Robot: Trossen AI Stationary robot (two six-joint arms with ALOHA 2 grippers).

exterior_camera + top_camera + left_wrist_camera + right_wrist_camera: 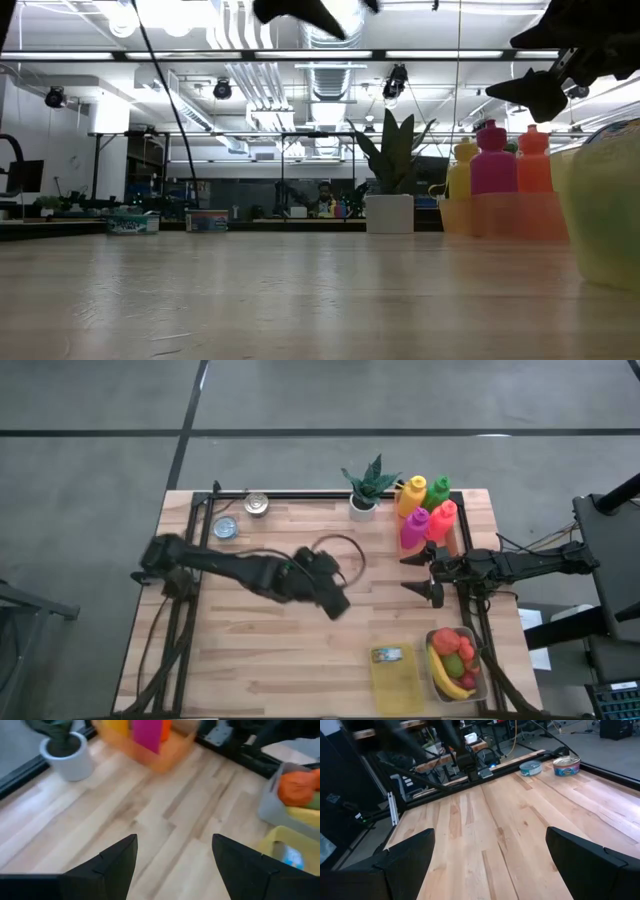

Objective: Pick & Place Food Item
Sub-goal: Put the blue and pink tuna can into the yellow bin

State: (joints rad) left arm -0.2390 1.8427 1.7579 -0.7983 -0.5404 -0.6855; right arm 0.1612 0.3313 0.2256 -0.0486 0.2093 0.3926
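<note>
Centre of the frame, high view: left claw (336, 603) hangs over bare wood on the bench (270, 650), fingers spread apart with nothing between them, same in its wrist view (172, 862).
Right side, mid-height: right claw (422, 572) sits near the bench's right edge, jaws wide apart and empty; its wrist view (487, 865) just looks across bare planks.
Lower right corner: food bin (457, 663), a grey tub with a banana, a red-orange piece and something green. That's where the food is, none of it picked up.
Just left of the bin: yellow tray (396, 678), pretty much touching the bin, with a small blue-labelled packet (387, 655) at its upper end.
Upper right: squeeze bottles (428, 510), yellow, green, pink and orange, bunched together.
Left of the bottles: potted plant (367, 487) in a white pot.
Upper left: two tins (243, 516), near the bench's top edge, side by side.
Behind the left claw: the arm's own cable, looping above the wood.
</note>
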